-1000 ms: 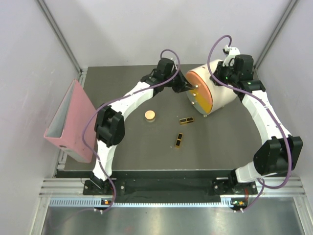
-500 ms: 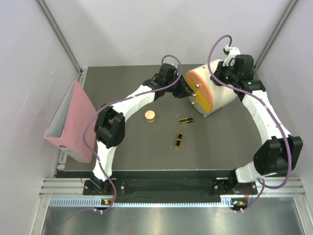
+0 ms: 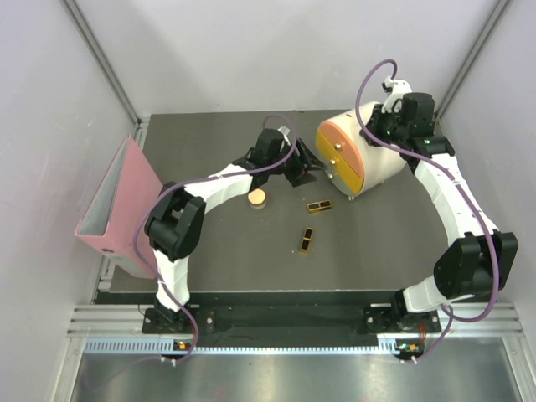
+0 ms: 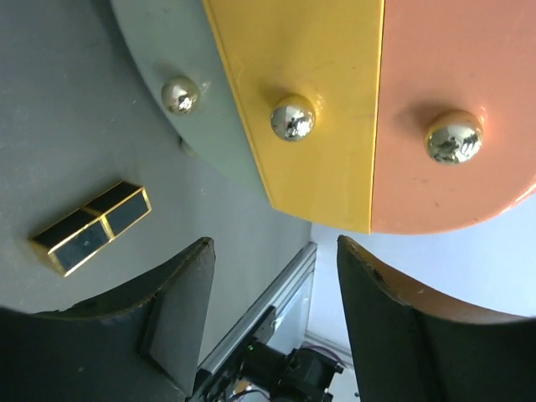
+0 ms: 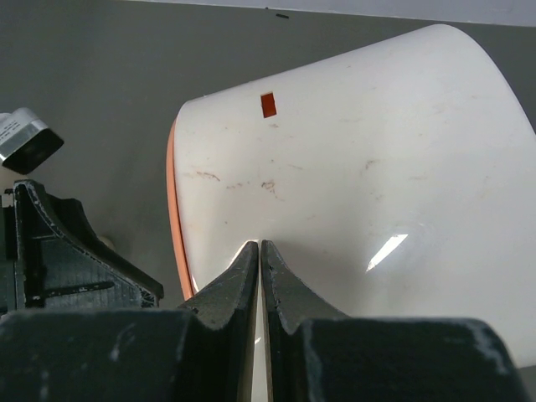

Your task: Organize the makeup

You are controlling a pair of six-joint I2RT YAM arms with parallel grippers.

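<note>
Three makeup things lie out near the middle of the table (image 3: pixel 377 243): the round compact (image 3: pixel 257 198), the far black-and-gold case (image 3: pixel 319 206) and the near black-and-gold case (image 3: pixel 307 240). They are not put away yet. The left gripper (image 4: pixel 275 244) is spread wide and empty, just beside the drawer box (image 3: pixel 377 167). The right gripper (image 5: pixel 260 244) is pinched closed, touching the box.

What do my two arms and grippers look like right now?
Both the left arm and right arm have white links, black joint housings and a looping purple cable. The left gripper and right gripper have matte black, tapered fingers.
</note>
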